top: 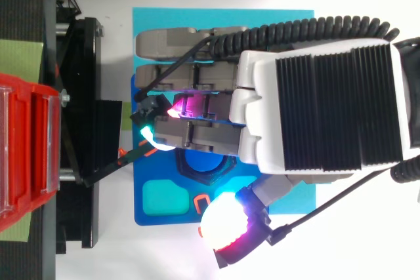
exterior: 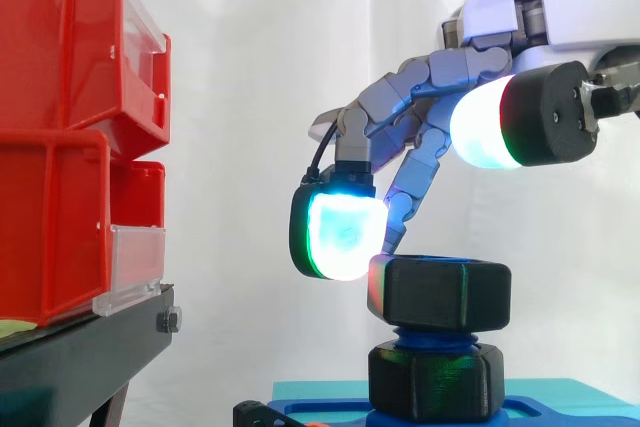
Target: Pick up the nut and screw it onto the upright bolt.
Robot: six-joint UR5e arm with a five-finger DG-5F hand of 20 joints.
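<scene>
Nut, black and six-sided, sat on top of the upright blue bolt. A short band of blue thread showed between it and a second black hexagonal piece at the bolt's foot. That piece stood on a blue plate, which lay on a cyan mat.

In the side view the hand reached in from the upper right, sloping down and to the left over the nut. It was spread wide and gripped nothing. Its fingers were loosely bent. One fingertip pad glowed white and cyan with a green rim, hanging level with the nut's upper half at its left face, either touching it or just beside it. Another finger came down behind the nut's top left corner. The thumb pad was white with a green and red edge. It was held high and to the right, well clear of the nut.

From above, the hand's white back covered only part of the plate. The bolt's blue top showed between the fingers on the far side and the thumb pad on the near side.

Red bins were stacked on a black stand to the left, apart from the bolt. A white curtain hung behind.
</scene>
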